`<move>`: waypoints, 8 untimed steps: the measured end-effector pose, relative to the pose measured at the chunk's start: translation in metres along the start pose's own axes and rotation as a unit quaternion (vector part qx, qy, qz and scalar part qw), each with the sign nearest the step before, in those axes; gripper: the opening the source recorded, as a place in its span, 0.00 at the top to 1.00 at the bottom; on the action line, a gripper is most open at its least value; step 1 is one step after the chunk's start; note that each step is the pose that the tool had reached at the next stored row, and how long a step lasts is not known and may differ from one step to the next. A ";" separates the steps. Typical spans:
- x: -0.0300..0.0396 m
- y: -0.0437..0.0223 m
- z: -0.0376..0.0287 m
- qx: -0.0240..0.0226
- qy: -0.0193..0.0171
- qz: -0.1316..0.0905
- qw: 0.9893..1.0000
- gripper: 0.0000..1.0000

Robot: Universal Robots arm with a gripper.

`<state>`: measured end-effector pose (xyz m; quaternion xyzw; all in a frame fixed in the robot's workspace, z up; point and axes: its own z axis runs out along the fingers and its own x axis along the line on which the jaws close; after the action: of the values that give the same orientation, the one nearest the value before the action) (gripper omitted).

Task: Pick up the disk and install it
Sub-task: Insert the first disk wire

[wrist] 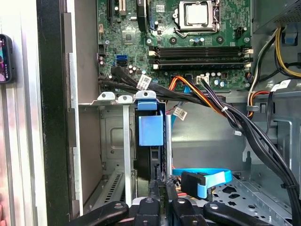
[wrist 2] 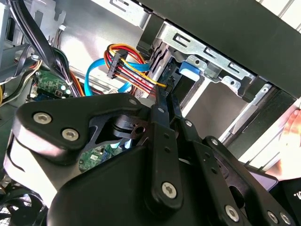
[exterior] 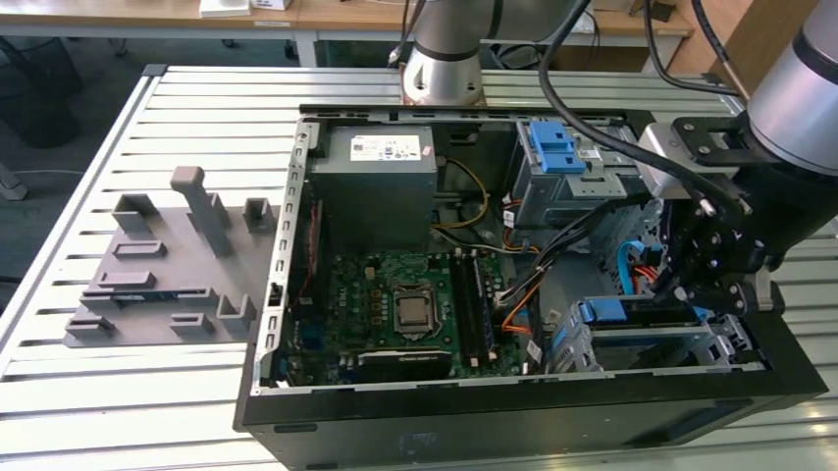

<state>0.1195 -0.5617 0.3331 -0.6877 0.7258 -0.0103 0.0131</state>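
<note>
The disk [wrist: 149, 160] stands on edge in a slot of the metal drive cage [wrist: 112, 141] at the case's front corner, with its blue bracket [wrist: 151, 129] facing the motherboard. In the exterior view the blue bracket [exterior: 615, 312] shows in the cage [exterior: 654, 343] at the lower right. My gripper [exterior: 711, 294] hangs just over the end of the disk away from the bracket. Its thin black fingers [wrist 2: 165, 101] are slightly apart, closed on the disk's edge. In the first wrist view the gripper [wrist: 159, 186] meets the disk's near end.
The open computer case [exterior: 524, 412] lies on a slatted metal table [exterior: 196, 98]. Inside are the motherboard [exterior: 399, 304], a grey power-supply box [exterior: 380, 172], a second blue-tabbed bay [exterior: 556, 147] and cable bundles [wrist: 216, 101]. A grey fixture [exterior: 164, 270] lies at the exterior view's left. A hand [wrist 2: 294, 136] is beside the case.
</note>
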 end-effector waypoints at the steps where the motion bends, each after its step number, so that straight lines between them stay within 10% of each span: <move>1: 0.0001 0.0000 0.0001 0.000 0.000 0.000 1.000 0.84; 8: 0.0003 -0.0007 0.0003 -0.001 0.000 0.001 1.000 0.84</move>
<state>0.1202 -0.5621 0.3328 -0.6868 0.7266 -0.0098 0.0126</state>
